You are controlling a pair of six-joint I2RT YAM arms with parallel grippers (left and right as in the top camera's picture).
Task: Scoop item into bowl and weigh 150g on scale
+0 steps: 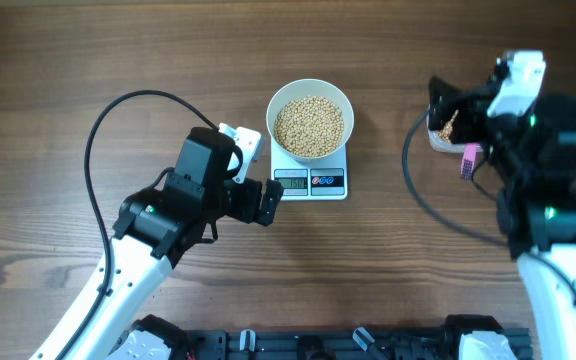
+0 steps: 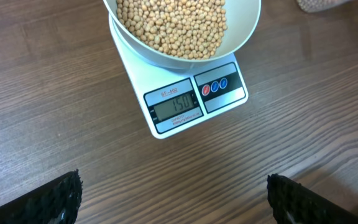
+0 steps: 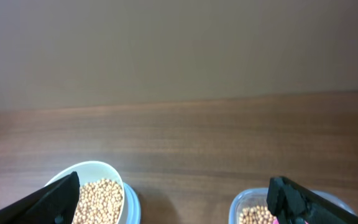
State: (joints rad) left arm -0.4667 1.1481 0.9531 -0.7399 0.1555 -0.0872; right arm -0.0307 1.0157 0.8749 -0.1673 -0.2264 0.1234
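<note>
Brown wood grain runs across the table [image 1: 58, 60], matte and streaky. In the middle sits the scale [image 2: 143, 78], a flat white plastic square with rounded corners. Its grey display [image 2: 178, 107] reads 150, and the small red print above it looks like SF-400. The dark panel [image 2: 232, 94] beside it carries one red and two blue round buttons [image 2: 214, 86]. On the scale stands the bowl [image 2: 244, 18], round, smooth and white, covering the far part of the platform. The beans [image 1: 309, 125] heap inside it: small, round, tan, dull-skinned. To the right, well apart, is a clear plastic tub [image 3: 238, 202] with more of the same beans and a pink piece [image 1: 468, 160] at its near side that I cannot make out. The left gripper [image 1: 268, 198], black with rough pads [image 2: 48, 202], is just left of the scale's near edge, jaws spread wide and empty. The right gripper [image 3: 173, 199] hangs over the tub, black fingers [image 3: 48, 202] also wide apart, nothing between them.
</note>
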